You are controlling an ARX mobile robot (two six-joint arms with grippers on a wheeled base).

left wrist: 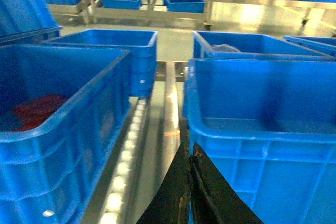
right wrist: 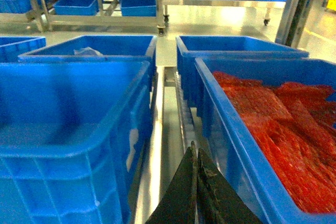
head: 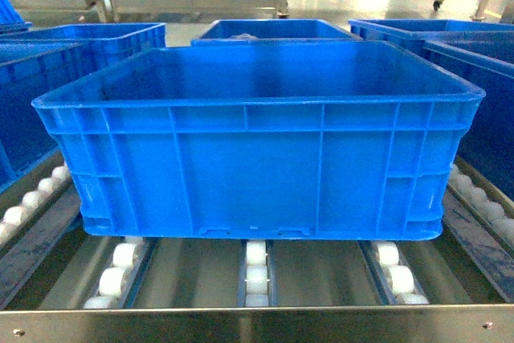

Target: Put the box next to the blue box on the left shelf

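At the front rail of the left shelf, three tracks of white rollers ran back under the box, which sat on them squarely, its near wall just behind the rail and its inside bare. To either side stood further blue crates on neighbouring lanes: one at the left edge and one at the right edge, each separated from the box by a narrow steel gap.

In the left wrist view, the left gripper pointed into the gap along the box's left side, its dark fingers pressed together with nothing between them; the left crate held something red. In the right wrist view, the right gripper lay in the gap on the box's right side, likewise clenched on nothing, beside a crate filled with red mesh.

Farther back, another blue crate stood behind the box, and beyond it steel racks carried more blue bins.
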